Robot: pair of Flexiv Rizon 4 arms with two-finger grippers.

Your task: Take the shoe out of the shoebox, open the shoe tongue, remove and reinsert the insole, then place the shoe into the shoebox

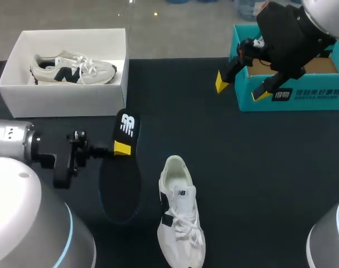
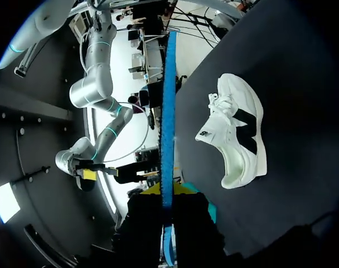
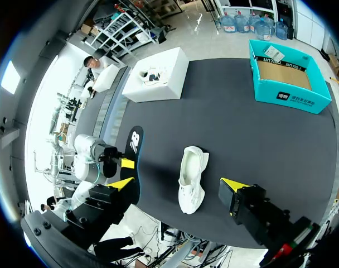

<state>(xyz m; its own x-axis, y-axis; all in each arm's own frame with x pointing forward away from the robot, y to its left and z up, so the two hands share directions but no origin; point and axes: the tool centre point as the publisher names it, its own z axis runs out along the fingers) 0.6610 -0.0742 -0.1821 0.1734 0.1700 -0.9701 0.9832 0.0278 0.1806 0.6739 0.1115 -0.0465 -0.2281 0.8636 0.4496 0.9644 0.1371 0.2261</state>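
**Insole out and held on edge, shoe left on the table**

Several things are hard to see from here. In the head view only one yellow fingertip of the left gripper (image 1: 122, 148) shows, at centre left of the frame; the other is hidden behind the insole (image 1: 127, 127). The insole's heel end is easy to find because of its white logo. Its black forepart, lower in the frame, blends into the dark table (image 1: 242, 167), and I cannot separate it from its shadow. The left wrist view settles the grip: the insole appears edge-on as a thin blue strip running straight out from between the fingers, which are clamped on it from both sides.

The shoe (image 1: 179, 212) sits upright on the table at lower centre, just right of the insole. Its heel points up the frame and its toe reaches the bottom edge. I cannot tell how far back the tongue is pulled.

As for markings, the shoe has a black emblem on its side and a small mark by the laces. The teal box (image 1: 303, 97) at upper right has white characters printed on its front wall.

The right gripper (image 1: 242, 88) hangs over the teal box's near left corner with its fingers spread wide and nothing between them. The gripper leaves that corner in view. At upper left is the white shoebox (image 1: 63, 100), with a second shoe (image 1: 72, 70) lying on its side in it.
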